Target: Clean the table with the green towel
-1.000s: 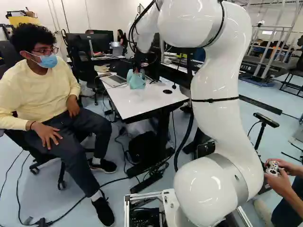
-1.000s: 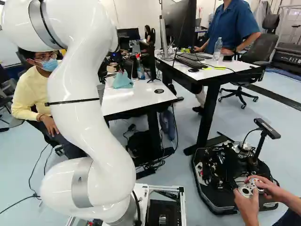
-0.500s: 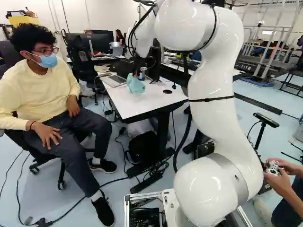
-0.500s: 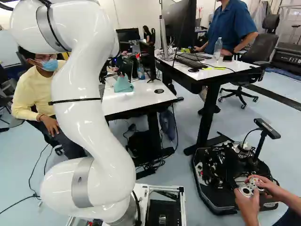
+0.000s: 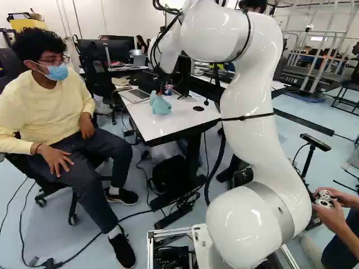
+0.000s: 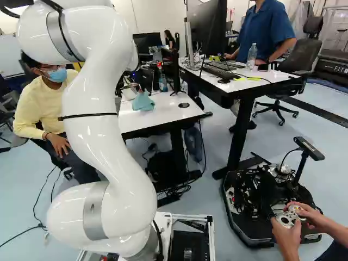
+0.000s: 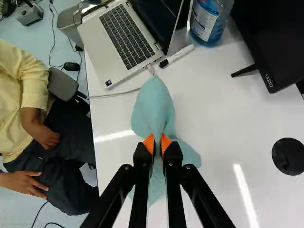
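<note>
The towel [image 5: 161, 106], pinched in the gripper [image 5: 159, 93], has moved nearer the table, and the wrist view shows the laptop's keyboard [image 7: 127, 35], hidden in the right base view.

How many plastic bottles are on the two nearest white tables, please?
2: a blue bottle beside the silver laptop, and a clear bottle near the black keyboard. The white arm may hide more.

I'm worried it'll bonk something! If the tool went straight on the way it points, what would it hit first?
Probably the white table, with folds of the towel the tool grips squashed between. How close, I can't tell.
</note>
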Tool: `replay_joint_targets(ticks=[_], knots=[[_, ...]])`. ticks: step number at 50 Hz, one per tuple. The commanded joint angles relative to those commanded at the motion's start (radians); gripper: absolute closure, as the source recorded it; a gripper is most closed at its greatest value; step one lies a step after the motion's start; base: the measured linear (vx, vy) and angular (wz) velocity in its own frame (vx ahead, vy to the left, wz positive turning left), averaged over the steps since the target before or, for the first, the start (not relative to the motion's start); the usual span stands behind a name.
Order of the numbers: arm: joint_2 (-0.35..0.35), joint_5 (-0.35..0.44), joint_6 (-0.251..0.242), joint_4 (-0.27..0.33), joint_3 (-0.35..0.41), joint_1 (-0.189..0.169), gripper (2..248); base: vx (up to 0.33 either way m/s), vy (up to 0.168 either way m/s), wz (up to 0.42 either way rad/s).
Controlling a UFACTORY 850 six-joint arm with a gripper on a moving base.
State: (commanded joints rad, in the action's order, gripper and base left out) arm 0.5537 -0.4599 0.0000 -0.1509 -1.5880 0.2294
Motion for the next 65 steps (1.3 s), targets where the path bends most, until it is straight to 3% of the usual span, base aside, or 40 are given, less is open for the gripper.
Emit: replay_joint_targets(ticks=[25,65], knots=[[0.016,0.043,0.0,0.0,0.044,0.005,206,0.0,0.0,0.0],[0.089,0.085,0.0,0.0,0.032,0.005,206,0.0,0.0,0.0]])
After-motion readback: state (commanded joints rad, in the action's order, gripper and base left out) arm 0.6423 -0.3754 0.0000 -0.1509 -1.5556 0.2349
